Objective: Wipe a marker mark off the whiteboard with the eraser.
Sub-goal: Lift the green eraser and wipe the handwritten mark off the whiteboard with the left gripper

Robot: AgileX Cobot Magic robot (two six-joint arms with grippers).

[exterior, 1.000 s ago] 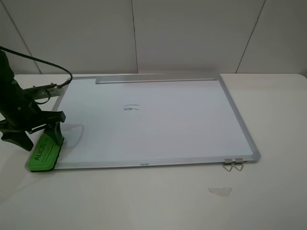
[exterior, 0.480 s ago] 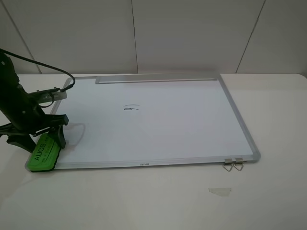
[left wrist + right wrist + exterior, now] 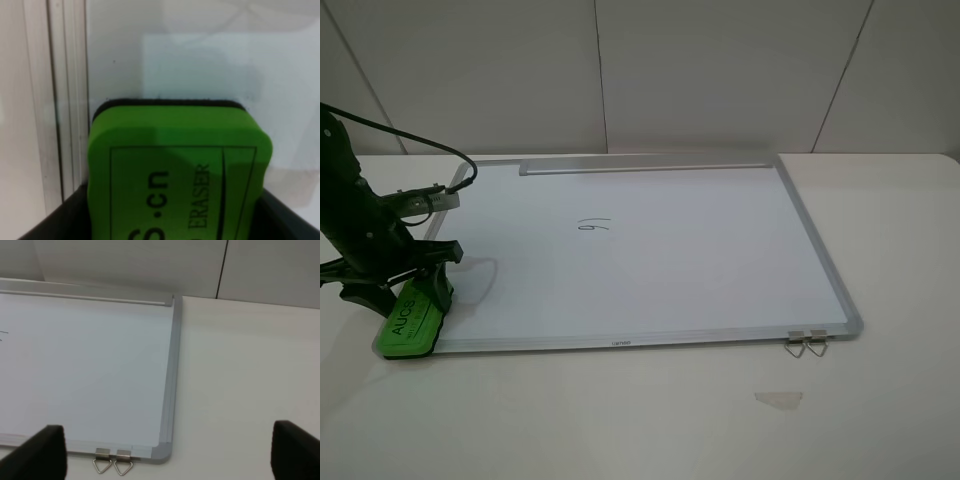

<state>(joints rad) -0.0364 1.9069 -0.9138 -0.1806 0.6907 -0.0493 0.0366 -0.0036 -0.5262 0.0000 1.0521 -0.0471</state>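
The green eraser (image 3: 412, 320) lies on the near left corner of the whiteboard (image 3: 670, 260), partly over its frame. My left gripper (image 3: 405, 288) is down over the eraser's far end, one black finger pressing each long side; in the left wrist view the eraser (image 3: 180, 175) fills the gap between the fingers (image 3: 57, 220). The small black marker mark (image 3: 593, 226) sits near the board's middle, well to the right of the eraser. My right gripper (image 3: 165, 456) shows only in its wrist view, open and empty, hovering by the board's near right corner (image 3: 162, 452).
Two small metal clips (image 3: 806, 343) hang off the board's near right edge, and show in the right wrist view as clips (image 3: 112, 462). A scrap of clear tape (image 3: 778, 399) lies on the white table in front. A grey tray strip (image 3: 645, 167) runs along the far edge.
The left gripper has shifted slightly right and settled lower over the eraser, its fingers drawn in against the sides. The eraser and the mark have stayed put.
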